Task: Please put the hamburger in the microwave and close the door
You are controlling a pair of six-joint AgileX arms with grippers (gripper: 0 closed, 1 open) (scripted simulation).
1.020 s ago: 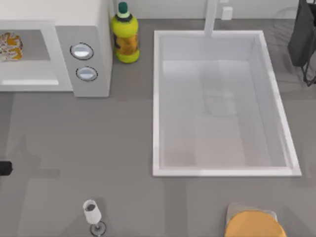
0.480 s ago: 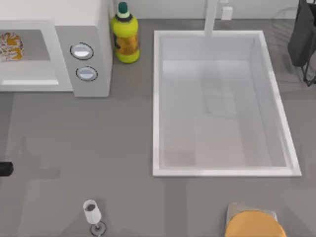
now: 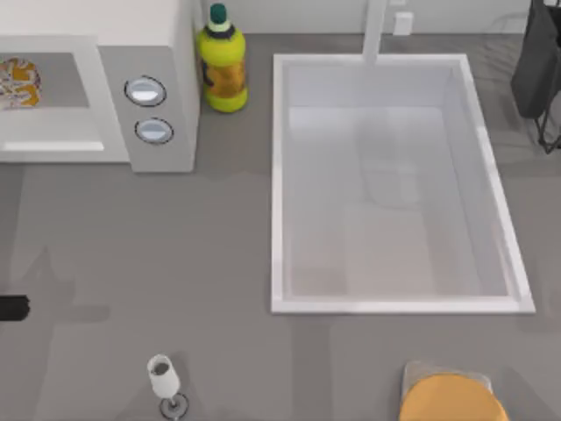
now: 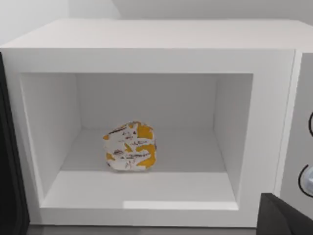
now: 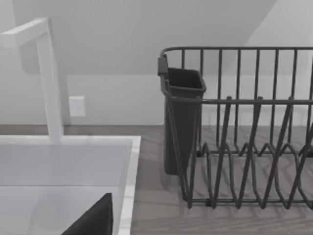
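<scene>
One of the task's two steps reads as complete; the second does not.

We start with the bench [image 3: 175, 254], a flat matt grey surface carrying everything noted below. Set into it on the right is a sink [image 3: 276, 175], a white rectangular basin with a raised rim and smooth walls.

At the bench's far left stands the microwave [image 3: 162, 53], a pale box with square edges, smooth plain walls and a side panel bearing two round silver knobs [image 3: 145, 90]. Its cavity stands open toward the left wrist camera. The door [image 4: 9, 161] shows there as a dark strip along the cavity's edge, swung wide; we judge that closing it is what remains.

A dark wire rack [image 5: 244, 127] with an attached cup stands beside the sink, thin bars bent into loops. A yellow bottle [image 3: 223, 70] with a green cap stands just beside the microwave. An orange disc [image 3: 451, 399] lies on a grey board at the near edge, and a small stemmed glass [image 3: 163, 379] stands at near left.

The hamburger [image 4: 130, 152] rests on the cavity floor, near its middle, apart from all walls: a small rounded lump, white wrapping with orange and brown patches, slightly crumpled.

We see the left gripper [image 3: 12, 307] as a dark stub at the bench's left edge, well apart from the hamburger; whether it is released or clenched we cannot tell. Likewise for the right gripper [image 5: 93, 220], a dark shape at the lower edge of the right wrist view.
</scene>
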